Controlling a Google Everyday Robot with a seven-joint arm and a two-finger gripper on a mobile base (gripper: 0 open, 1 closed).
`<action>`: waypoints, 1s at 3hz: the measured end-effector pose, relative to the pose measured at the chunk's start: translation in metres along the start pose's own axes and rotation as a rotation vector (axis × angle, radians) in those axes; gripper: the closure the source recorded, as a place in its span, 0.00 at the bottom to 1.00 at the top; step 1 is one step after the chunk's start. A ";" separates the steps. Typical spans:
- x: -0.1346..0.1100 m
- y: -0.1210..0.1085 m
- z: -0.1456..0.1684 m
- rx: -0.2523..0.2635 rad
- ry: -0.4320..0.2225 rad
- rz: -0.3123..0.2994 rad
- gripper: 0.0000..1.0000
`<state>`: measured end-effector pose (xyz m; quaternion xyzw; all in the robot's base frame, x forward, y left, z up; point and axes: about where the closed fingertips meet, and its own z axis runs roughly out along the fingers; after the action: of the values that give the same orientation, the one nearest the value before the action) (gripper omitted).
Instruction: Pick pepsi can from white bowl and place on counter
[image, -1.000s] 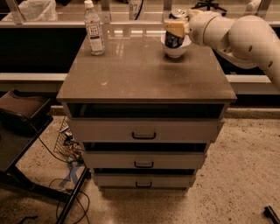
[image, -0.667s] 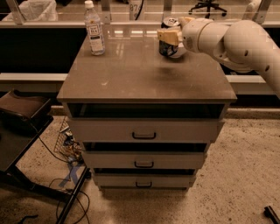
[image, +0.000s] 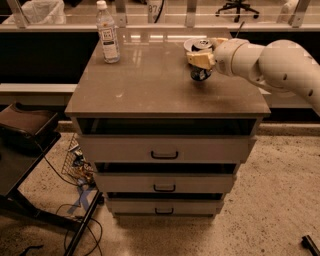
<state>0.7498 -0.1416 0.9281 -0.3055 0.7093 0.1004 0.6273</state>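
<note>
The pepsi can (image: 201, 75) is dark blue with a silver top. It is upright at the back right of the counter (image: 150, 85), with its base at or just above the surface. My gripper (image: 200, 60) reaches in from the right on a white arm. Its tan fingers (image: 196, 60) are shut around the can's middle. A sliver of the white bowl (image: 188, 46) shows behind and to the left of the can's top. The gripper and can hide the rest of the bowl.
A clear plastic bottle (image: 108, 35) with a white cap stands at the back left of the counter. Three drawers (image: 165, 150) with dark handles are below the top. A dark stand (image: 25, 130) and cables are on the floor at left. A railing runs behind the counter.
The gripper has carried the can toward the front, out of the bowl and down toward the counter top. The bottle has not moved.
</note>
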 end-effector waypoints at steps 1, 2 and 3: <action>0.022 0.000 0.001 -0.007 -0.001 0.052 1.00; 0.041 0.000 0.007 -0.029 0.001 0.109 1.00; 0.039 -0.001 0.007 -0.032 0.001 0.114 0.84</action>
<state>0.7550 -0.1504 0.8896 -0.2747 0.7243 0.1469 0.6151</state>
